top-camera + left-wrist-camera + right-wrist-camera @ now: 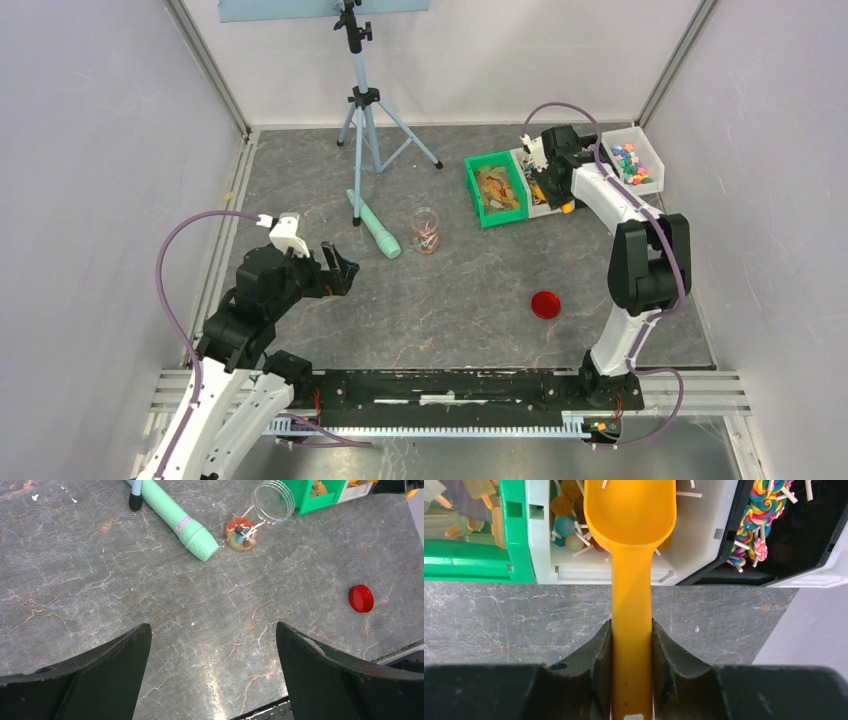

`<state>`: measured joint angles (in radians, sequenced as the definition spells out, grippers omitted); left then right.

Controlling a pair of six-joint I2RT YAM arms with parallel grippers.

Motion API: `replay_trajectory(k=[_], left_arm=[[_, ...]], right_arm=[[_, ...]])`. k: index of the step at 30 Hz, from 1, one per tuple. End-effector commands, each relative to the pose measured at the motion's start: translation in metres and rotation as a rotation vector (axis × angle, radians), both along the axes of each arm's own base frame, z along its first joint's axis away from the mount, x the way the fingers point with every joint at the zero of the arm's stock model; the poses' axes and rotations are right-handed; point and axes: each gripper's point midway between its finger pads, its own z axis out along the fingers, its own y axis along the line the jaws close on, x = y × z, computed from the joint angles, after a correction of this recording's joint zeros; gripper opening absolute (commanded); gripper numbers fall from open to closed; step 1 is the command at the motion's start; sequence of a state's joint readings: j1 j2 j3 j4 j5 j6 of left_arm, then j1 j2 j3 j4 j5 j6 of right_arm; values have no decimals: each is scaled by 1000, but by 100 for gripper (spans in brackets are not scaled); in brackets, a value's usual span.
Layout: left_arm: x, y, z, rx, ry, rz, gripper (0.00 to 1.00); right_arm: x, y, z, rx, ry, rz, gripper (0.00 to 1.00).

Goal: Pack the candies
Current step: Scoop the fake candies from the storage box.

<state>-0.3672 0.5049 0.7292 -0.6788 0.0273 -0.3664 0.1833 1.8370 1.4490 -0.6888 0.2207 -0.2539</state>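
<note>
my right gripper (631,630) clamps the orange scoop (630,510) over the candies (566,527) in the white bin (614,572), left gripper (214,645) wide open and empty; tilting it en route to the jar (272,500) could spill them.

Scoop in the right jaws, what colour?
Orange-yellow. The scoop shows best in the right wrist view.
</note>
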Motion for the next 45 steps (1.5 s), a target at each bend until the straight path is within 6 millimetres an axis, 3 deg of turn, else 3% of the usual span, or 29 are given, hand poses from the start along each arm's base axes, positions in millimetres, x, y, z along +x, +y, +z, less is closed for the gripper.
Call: replay_trajectory(k=[1, 9, 16, 30, 45], left_arm=[[5, -1, 3, 2, -20, 0, 100], [5, -1, 4, 3, -22, 0, 100], [5, -2, 3, 1, -16, -4, 100], [4, -3, 3, -5, -14, -11, 100], [3, -2, 6, -8, -28, -3, 100]], right_arm=[[4, 12, 1, 87, -70, 24, 0], [1, 8, -7, 119, -138, 27, 0], [14, 10, 10, 137, -210, 35, 0], [1, 15, -9, 196, -318, 44, 0], [-9, 10, 16, 205, -436, 45, 0]])
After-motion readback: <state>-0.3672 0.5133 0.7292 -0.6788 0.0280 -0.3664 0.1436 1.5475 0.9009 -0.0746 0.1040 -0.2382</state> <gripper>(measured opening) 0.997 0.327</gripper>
